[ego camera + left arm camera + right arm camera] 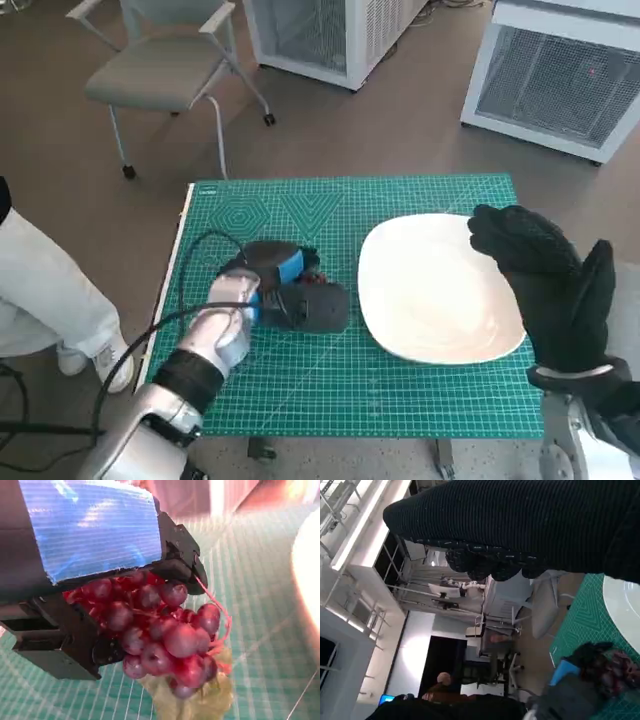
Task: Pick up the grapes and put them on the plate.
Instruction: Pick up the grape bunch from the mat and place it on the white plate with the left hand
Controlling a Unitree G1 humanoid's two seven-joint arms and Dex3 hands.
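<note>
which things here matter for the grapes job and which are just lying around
Part of the job:
- grapes, gripped in the left hand
- plate, white and bare, on the mat to the right of the grapes
- right hand, raised over the plate's right edge, holding nothing

Just about:
- green cutting mat
- chair
- white cabinets
- a person's leg

Blue-taped black left hand (pixel 285 288), knit-gloved right hand (pixel 550 285), seemingly silver forearms

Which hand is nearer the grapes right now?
Left. The left hand grips the grapes on the mat; the right hand hovers over the plate's far edge.
</note>
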